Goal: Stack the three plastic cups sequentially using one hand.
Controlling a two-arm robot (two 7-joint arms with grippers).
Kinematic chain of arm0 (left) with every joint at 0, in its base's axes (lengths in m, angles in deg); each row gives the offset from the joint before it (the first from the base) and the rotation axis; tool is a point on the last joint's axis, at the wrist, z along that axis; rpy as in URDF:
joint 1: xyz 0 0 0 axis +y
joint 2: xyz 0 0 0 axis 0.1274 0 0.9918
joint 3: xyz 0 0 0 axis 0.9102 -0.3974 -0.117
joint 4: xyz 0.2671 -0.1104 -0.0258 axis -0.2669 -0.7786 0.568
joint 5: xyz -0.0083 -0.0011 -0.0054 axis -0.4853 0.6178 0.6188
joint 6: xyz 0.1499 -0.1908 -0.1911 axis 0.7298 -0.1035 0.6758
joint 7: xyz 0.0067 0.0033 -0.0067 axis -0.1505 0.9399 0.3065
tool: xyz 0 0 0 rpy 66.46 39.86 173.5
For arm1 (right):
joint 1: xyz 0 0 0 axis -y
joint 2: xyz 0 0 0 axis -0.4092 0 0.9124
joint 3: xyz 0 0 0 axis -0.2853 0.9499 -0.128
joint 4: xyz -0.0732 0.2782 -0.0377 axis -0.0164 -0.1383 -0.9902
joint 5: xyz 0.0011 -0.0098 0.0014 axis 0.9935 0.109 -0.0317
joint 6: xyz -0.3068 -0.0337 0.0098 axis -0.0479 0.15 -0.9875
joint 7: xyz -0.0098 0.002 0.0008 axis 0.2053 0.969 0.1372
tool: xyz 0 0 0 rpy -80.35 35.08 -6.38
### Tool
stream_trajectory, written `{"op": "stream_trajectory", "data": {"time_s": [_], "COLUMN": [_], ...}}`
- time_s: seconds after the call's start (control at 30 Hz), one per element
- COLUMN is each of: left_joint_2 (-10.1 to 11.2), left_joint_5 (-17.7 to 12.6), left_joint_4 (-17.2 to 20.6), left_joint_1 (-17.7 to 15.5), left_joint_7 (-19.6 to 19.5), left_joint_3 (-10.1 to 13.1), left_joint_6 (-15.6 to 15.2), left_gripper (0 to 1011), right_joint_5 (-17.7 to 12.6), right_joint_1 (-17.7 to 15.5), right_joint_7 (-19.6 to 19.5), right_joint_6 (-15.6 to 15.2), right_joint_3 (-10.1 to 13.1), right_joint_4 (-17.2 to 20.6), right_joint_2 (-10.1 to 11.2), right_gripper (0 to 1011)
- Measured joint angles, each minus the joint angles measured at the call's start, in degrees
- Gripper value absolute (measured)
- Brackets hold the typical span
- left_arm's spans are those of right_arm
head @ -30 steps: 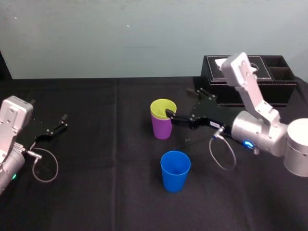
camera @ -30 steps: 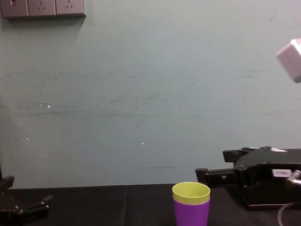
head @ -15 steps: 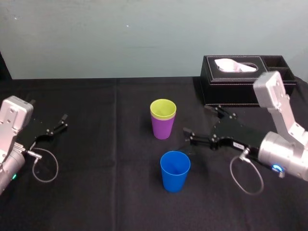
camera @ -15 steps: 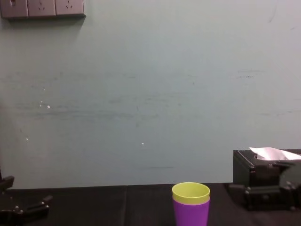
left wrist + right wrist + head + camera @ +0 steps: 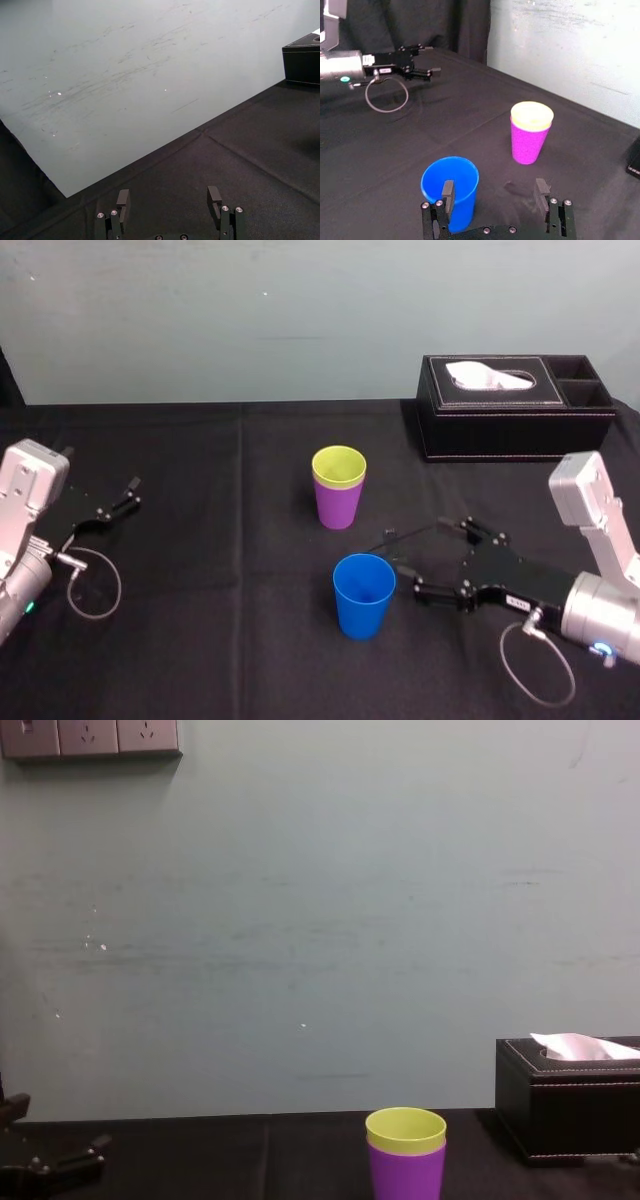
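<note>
**Since yellow-green cup (image 5: 339, 466) sits in purple cup (image 5: 338, 506), blue cup (image 5: 364, 596), lower centre, is next**

Right hand (image 5: 394, 554), lower right, wide open, empty, just beside it: likely squaring for a side grip. Left hand (image 5: 128, 496) parked open, far left.

Where things stand on your table (image 5: 200, 590)

At mid-table you have the inner cup (image 5: 339, 464) nested in the outer cup (image 5: 338, 504), both upright. The third cup (image 5: 364, 595) stands alone in front of that pair, nearer the robot and a little to the right. Your right gripper (image 5: 494, 189) sits low just right of the third cup, which is outside its jaws. The tissue box (image 5: 515, 420) lies at the far right, behind everything. Your left gripper (image 5: 169, 196) rests at the left edge, well apart from all the cups.
</note>
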State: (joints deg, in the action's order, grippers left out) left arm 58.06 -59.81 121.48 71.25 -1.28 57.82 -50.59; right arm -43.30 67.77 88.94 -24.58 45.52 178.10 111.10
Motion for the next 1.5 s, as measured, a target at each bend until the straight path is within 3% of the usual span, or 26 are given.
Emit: {"op": "stream_trajectory", "data": {"time_s": [0.63, 0.9, 1.5], "left_joint_2": [0.0, 0.0, 0.0], "left_joint_5": [0.0, 0.0, 0.0], "left_joint_4": [0.0, 0.0, 0.0], "left_joint_1": [0.0, 0.0, 0.0], "left_joint_7": [0.0, 0.0, 0.0], "left_joint_3": [0.0, 0.0, 0.0], "left_joint_6": [0.0, 0.0, 0.0], "left_gripper": [1010, 1010, 1010], "right_joint_5": [-0.6, 1.2, 2.3], "right_joint_1": [-3.6, -3.2, -1.7], "right_joint_7": [1.8, 2.3, 2.5], "right_joint_6": [2.3, 2.4, 1.9], "right_joint_3": [-0.5, -2.7, -4.8], "right_joint_4": [2.0, 0.9, -1.1], "right_joint_2": [3.4, 3.1, 1.4], "right_gripper": [1002, 1002, 1002]}}
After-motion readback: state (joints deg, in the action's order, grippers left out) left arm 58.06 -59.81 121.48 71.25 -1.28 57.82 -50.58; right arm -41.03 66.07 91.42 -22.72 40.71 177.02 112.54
